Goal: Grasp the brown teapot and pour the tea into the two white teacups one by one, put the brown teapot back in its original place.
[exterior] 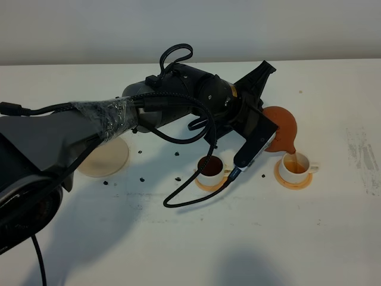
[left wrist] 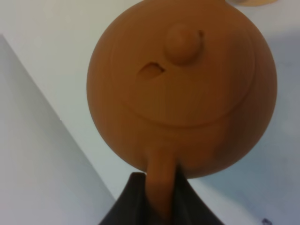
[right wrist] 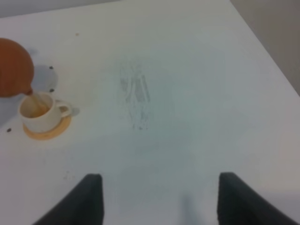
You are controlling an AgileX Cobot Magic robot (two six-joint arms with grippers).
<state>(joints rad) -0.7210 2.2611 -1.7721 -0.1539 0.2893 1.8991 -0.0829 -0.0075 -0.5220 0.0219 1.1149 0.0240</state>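
The left gripper is clamped on the loop handle of the squat reddish-brown clay teapot. The pot hangs tilted in the air just beyond the right-hand small white ceramic teacup, with its spout down over the rim. A thin amber stream runs into that cup, which sits on a round orange coaster. The left-hand white teacup, on its own orange coaster, already holds dark tea, so I judge the second pour to be the step in hand.

To do it well, hold the tilt steady and the spout low over the middle of the cup's mouth. The cup holds only a little tea so far, though the exact level is hard to read. Once it is filled, roll the pot back slowly so the last drops fall inside.

The small knobbed lid sits in place, but a steeper tilt could loosen it. The grip is on the thin handle alone, so quick moves may swing the pot.

The flat round pale beige coaster lies well apart to the left, past the full cup. A black cable droops near that cup and could snag it on the way back.

The right gripper hangs with its jaws apart and empty over the bare white table, right of the cups.
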